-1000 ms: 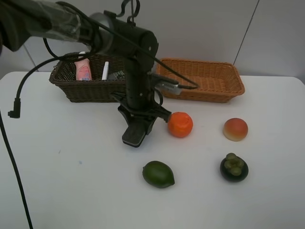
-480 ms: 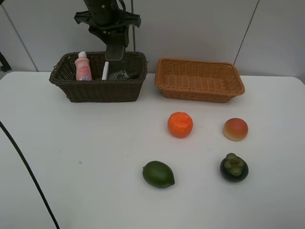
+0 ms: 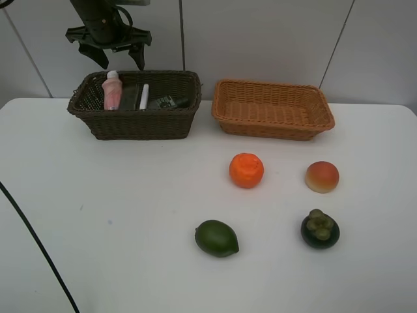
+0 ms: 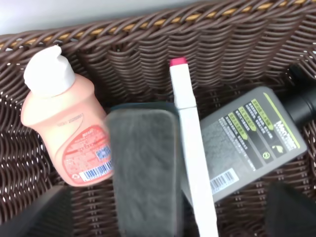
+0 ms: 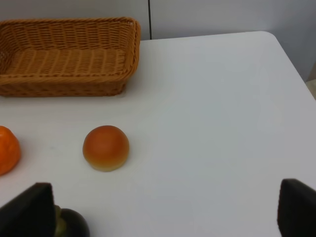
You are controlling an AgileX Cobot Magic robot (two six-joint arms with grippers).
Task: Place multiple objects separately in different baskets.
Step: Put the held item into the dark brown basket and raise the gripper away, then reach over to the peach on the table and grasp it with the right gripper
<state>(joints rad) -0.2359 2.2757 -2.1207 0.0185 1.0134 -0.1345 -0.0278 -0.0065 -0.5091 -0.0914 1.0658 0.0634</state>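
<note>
My left gripper [image 3: 120,63] hangs open above the dark brown basket [image 3: 130,124]. In the left wrist view the black eraser [image 4: 145,168] lies free in that basket between the pink bottle [image 4: 61,128] and the white red-tipped marker [image 4: 190,138], with the dark green bottle [image 4: 252,138] beside them. On the table sit the orange [image 3: 246,170], the peach [image 3: 322,177], the green fruit [image 3: 216,238] and the mangosteen [image 3: 320,229]. The light tan basket [image 3: 273,127] holds nothing. My right gripper [image 5: 163,212], seen only in its wrist view, is open near the peach [image 5: 105,148].
The white table [image 3: 104,215] runs to a right edge [image 5: 296,69] past the peach. A black cable [image 3: 32,241] crosses its left side. A grey wall stands right behind both baskets.
The left arm lifted the eraser from beside the orange to above the dark basket, shifted left and opened. The eraser now lies in the basket.
</note>
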